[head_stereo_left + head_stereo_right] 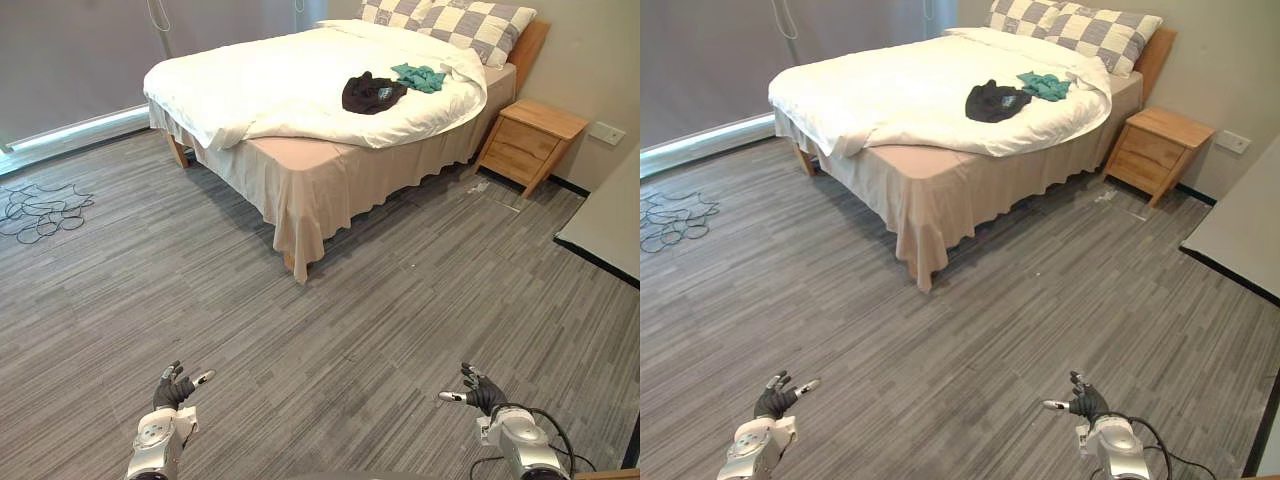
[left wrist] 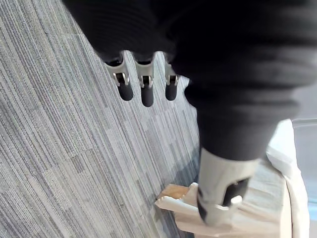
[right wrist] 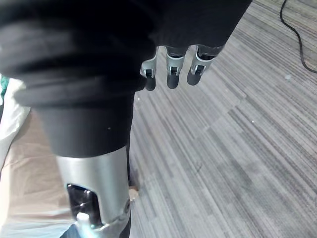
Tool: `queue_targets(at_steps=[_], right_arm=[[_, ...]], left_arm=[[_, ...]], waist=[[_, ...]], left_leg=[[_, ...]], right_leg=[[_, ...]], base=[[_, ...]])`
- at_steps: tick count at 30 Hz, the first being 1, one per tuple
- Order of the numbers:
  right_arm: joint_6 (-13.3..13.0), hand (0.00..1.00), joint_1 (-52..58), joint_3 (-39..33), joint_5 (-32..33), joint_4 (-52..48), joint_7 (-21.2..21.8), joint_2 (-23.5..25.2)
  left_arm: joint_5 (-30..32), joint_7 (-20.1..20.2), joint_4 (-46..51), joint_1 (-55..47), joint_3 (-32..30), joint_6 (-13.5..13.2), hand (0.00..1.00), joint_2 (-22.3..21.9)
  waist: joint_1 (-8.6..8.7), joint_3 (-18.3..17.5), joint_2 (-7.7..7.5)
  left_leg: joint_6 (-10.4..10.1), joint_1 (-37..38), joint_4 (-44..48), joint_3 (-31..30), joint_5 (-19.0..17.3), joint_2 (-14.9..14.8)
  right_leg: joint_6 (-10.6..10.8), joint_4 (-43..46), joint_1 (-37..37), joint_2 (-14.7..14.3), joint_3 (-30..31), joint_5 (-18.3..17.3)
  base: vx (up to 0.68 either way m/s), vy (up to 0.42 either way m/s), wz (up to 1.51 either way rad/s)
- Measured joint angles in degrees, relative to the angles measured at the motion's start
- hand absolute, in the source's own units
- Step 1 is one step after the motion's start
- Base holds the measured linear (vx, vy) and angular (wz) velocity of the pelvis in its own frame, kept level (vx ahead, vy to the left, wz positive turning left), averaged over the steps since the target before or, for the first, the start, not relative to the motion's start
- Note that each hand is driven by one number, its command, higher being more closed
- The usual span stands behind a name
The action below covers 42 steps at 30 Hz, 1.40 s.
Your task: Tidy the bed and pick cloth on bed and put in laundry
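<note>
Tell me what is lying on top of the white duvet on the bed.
A black garment and a teal cloth beside it lie on the white duvet, towards the checked pillows. Whatever is beneath them or under the duvet is covered.

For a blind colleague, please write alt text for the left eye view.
A black cloth and a teal cloth lie on the white duvet of a bed, across the grey floor from the robot. Its left hand and right hand are open and empty.

Open floor (image 1: 330,340) before bed (image 1: 300,180)
</note>
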State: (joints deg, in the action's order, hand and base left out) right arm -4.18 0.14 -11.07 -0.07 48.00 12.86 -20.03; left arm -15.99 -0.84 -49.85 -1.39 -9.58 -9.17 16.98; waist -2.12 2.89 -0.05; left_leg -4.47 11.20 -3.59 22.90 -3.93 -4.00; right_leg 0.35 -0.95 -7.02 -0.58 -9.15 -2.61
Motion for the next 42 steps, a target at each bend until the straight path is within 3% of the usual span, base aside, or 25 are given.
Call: queue_targets(at_steps=[13, 21, 42], right_arm=[[0.0, 0.0, 1.1, 0.0, 0.1, 0.1, 0.0, -0.2], [0.0, 0.0, 2.3, 0.0, 0.2, 0.1, 1.2, -0.2], [-1.8, 0.0, 2.5, 0.0, 0.2, 0.2, 1.8, 0.4]], left_arm=[[-3.3, 0.1, 0.8, -1.2, 0.0, -0.7, 0.0, -2.8], [-4.5, 2.5, 0.8, -2.5, -0.1, -1.4, 0.0, -4.1], [-5.6, 4.7, 0.8, -3.0, -0.6, -1.8, 0.0, -5.0]], waist=[[0.26, -0.5, 0.39], [1.03, -1.3, 0.54], [1.63, -0.7, 1.03]], left_leg=[[0.0, -0.2, 0.4, 0.0, 0.0, 0.0], [0.1, -0.1, -0.2, 0.0, 0.1, 0.0], [0.2, -0.1, -0.2, 0.0, 0.2, 0.0]], right_leg=[[0.0, 0.0, 0.0, 0.1, -0.2, 0.0], [-0.4, -0.7, 0.3, -0.2, -0.3, 0.2], [-0.9, -1.2, -0.1, -0.4, 0.2, 0.6]], base=[[-0.03, -0.038, 0.0], [0.0, -0.006, 0.0], [-0.02, -0.034, -0.01]])
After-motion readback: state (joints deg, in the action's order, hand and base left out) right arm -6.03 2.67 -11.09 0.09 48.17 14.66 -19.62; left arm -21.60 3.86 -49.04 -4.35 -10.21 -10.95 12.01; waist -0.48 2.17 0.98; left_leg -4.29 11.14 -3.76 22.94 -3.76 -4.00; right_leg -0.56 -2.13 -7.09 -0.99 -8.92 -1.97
